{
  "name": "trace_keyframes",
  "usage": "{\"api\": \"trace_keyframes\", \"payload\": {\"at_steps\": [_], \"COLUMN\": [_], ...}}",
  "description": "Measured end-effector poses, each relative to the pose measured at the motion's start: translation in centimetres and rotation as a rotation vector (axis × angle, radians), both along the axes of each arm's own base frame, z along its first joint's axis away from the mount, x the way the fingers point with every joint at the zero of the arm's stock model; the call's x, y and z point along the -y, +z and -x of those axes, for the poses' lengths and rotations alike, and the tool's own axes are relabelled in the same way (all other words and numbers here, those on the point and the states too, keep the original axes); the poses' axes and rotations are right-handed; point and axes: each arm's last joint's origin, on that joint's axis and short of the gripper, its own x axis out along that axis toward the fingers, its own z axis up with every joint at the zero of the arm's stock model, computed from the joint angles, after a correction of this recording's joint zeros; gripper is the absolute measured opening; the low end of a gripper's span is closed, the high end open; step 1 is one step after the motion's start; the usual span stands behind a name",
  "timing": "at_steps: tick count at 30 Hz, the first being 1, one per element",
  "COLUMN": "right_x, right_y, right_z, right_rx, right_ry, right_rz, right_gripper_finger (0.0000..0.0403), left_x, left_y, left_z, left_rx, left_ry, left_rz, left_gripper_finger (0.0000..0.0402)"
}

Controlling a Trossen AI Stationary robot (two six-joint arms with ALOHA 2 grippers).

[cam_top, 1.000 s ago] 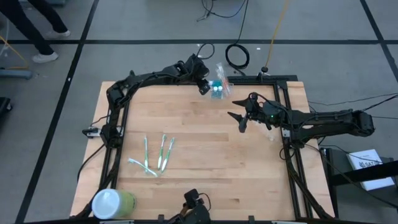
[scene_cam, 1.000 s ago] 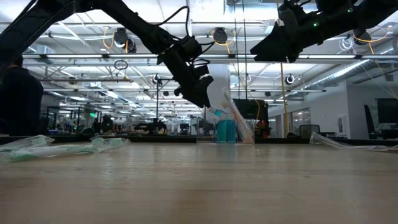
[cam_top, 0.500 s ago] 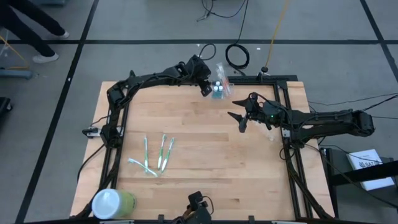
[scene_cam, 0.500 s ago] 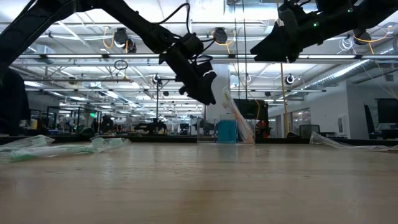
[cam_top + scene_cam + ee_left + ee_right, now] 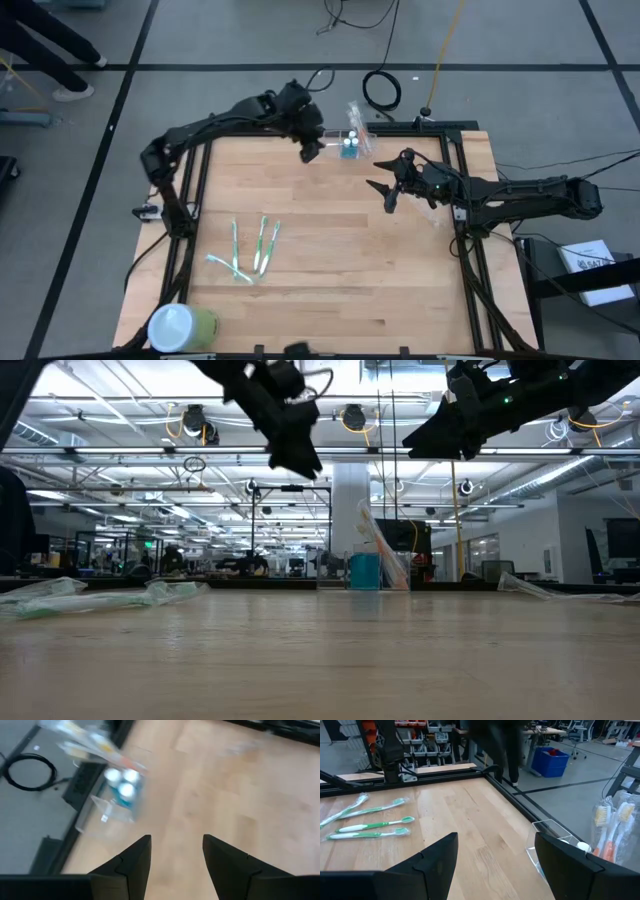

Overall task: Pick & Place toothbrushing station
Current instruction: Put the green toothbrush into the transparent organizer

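- The toothbrushing station (image 5: 349, 146), a small clear holder with teal inside, stands at the table's (image 5: 330, 250) far edge, about one o'clock from the table's middle; packaged brushes (image 5: 380, 550) lean out of it
- The left gripper (image 5: 309, 150) hangs in the air just beside the station, at its nine o'clock, fingers (image 5: 131, 862) parted and holding nothing
- The right gripper (image 5: 385, 193) hovers near the station's five o'clock, jaws spread wide, empty
- Wrapped green toothbrushes (image 5: 252, 250) lie well apart toward seven o'clock
- A white-lidded green cylinder (image 5: 180, 326) sits in the near-left corner
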Motion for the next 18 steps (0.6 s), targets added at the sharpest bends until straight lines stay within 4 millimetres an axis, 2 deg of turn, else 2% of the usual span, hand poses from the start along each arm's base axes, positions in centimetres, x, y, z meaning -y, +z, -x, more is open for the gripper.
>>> {"api": "trace_keyframes", "payload": {"at_steps": [2, 5, 10, 13, 18], "right_x": [0.0, 0.0, 0.0, 0.0, 0.0], "right_y": [0.0, 0.0, 0.0, 0.0, 0.0], "right_z": [0.0, 0.0, 0.0, 0.0, 0.0], "right_rx": [0.000, 0.000, 0.001, 0.001, 0.003], "right_ry": [0.000, 0.000, 0.001, 0.001, 0.000], "right_rz": [0.000, 0.000, 0.000, 0.000, -0.003], "right_gripper_finger": [0.0256, 0.0256, 0.0256, 0.0256, 0.0256], "left_x": [1.9, 5.2, 11.9, 15.4, 19.0], "left_y": [0.7, 0.5, -0.1, -1.9, -6.3], "left_z": [1.1, 2.8, 7.0, 9.6, 12.9], "left_rx": [-0.009, -0.012, 0.031, 0.002, -0.029], "left_ry": [-0.022, -0.041, -0.012, 0.120, 0.371], "left_rz": [0.013, 0.004, -0.013, -0.012, 0.252], "left_gripper_finger": [0.0186, 0.0186, 0.0186, 0.0186, 0.0186]}}
